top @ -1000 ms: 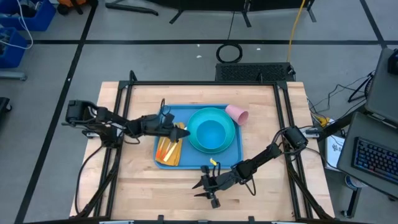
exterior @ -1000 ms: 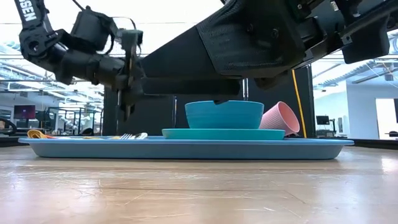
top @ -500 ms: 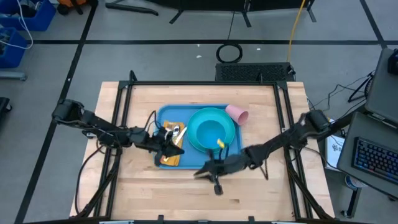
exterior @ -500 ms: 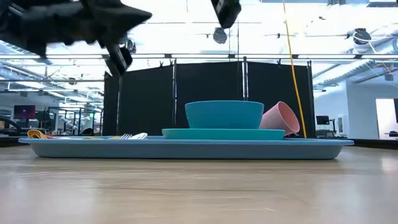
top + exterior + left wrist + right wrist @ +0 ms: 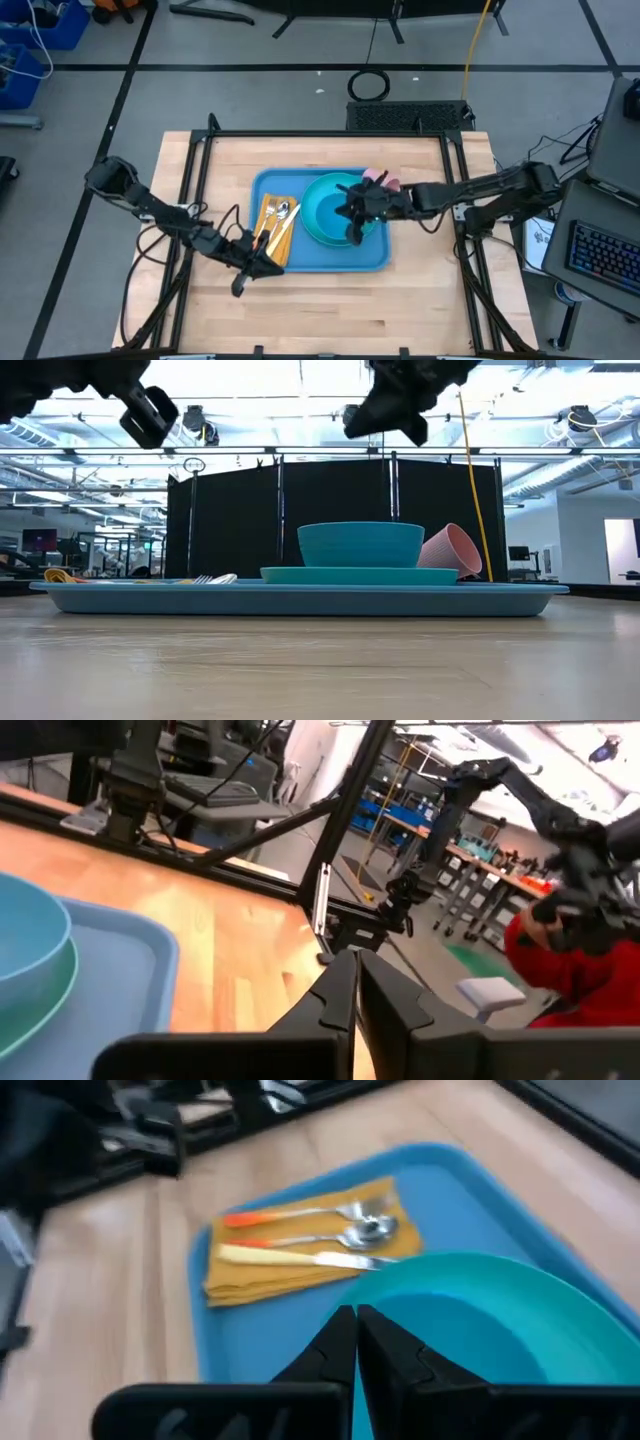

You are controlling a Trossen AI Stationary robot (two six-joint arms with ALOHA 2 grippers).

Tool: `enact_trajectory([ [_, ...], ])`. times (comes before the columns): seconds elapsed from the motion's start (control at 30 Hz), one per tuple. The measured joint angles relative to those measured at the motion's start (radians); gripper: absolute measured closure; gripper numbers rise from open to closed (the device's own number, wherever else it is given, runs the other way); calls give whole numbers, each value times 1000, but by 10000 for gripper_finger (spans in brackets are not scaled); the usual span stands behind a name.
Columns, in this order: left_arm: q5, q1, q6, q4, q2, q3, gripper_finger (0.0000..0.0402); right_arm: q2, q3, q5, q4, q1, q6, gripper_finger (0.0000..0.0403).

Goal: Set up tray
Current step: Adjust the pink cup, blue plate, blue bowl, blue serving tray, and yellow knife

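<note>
Tools both closed, empty: left tool (image 5: 240, 283) lower left high above wooden bench (image 5: 420, 300), right tool (image 5: 352, 210) frame centre above large blue plastic tray (image 5: 330, 260).

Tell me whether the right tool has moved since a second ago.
Yes. In the high view the right tool, shut, went from the bare wood in front of the large blue plastic tray to above the round turquoise plate.
</note>
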Motion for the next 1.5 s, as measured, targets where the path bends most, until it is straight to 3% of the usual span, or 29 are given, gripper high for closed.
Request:
enact_trajectory([
  [0.17, -20, -36, 48, -6, 0, 0, 397, -38, 0, 39, -158, -25, -48, 396],
  [0.27, -21, -40, 50, -9, 1, 0, 385, -57, 1, 96, -251, -56, 17, 379],
  [0.43, -54, -40, 42, -58, 1, 0, 378, -67, 0, 88, -396, -96, 77, 301],
  [0.57, -54, -44, 37, -76, 1, 0, 392, -78, 0, 143, -493, -124, 92, 233],
  [0.73, -55, -53, 35, -75, 1, 0, 392, -77, -35, 39, -514, -76, 129, 198],
  [0.9, -63, -55, 38, -72, 1, 0, 377, -53, -231, 57, -336, 25, 216, 242],
  [1.0, -82, -55, 39, -72, 1, 0, 377, -55, -325, 115, -164, 67, 237, 304],
  [1.13, -114, -55, 40, -72, 1, 0, 391, -55, -377, 107, -71, 74, 246, 390],
  [1.5, -135, -43, 52, -66, 1, 0, 376, -15, -382, 81, -52, 48, 204, 402],
])
